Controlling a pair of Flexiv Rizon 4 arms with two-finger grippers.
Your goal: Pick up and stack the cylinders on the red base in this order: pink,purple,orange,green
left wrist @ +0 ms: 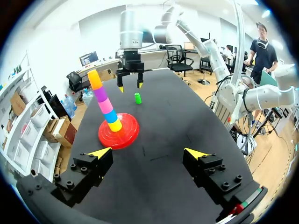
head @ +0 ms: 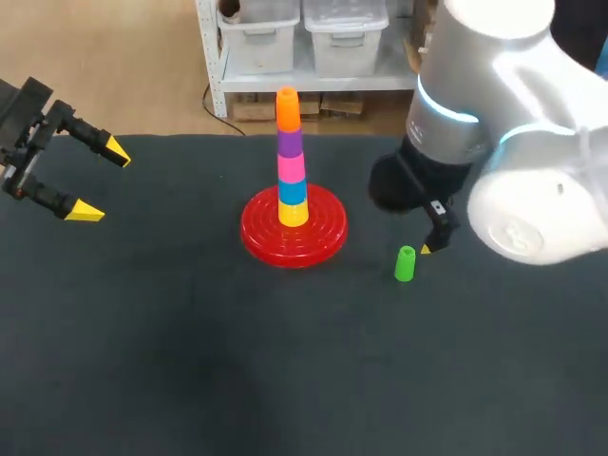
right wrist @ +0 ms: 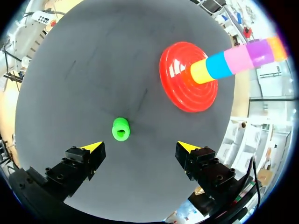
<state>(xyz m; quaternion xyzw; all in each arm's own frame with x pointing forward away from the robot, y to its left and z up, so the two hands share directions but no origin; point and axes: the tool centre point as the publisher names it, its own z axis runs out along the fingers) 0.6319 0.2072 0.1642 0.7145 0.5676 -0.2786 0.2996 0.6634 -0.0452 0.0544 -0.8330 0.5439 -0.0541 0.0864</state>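
The red base [head: 321, 239] stands mid-table with a post stacked yellow, blue, pink, purple and orange [head: 288, 107] from bottom to top. A green cylinder [head: 405, 264] stands upright on the mat to the right of the base. My right gripper [head: 427, 245] hangs just above and beside it. In the right wrist view that gripper [right wrist: 140, 147] is open, looking down, with the green cylinder [right wrist: 120, 129] slightly ahead of its fingers and untouched, and the base [right wrist: 175, 70] farther ahead. My left gripper [head: 102, 181] is open and empty at the far left [left wrist: 148, 152], facing the base [left wrist: 126, 135].
Black mat [head: 190, 361] covers the table. My right arm's large white body [head: 513, 142] rises over the right side of the table, above the green cylinder's area.
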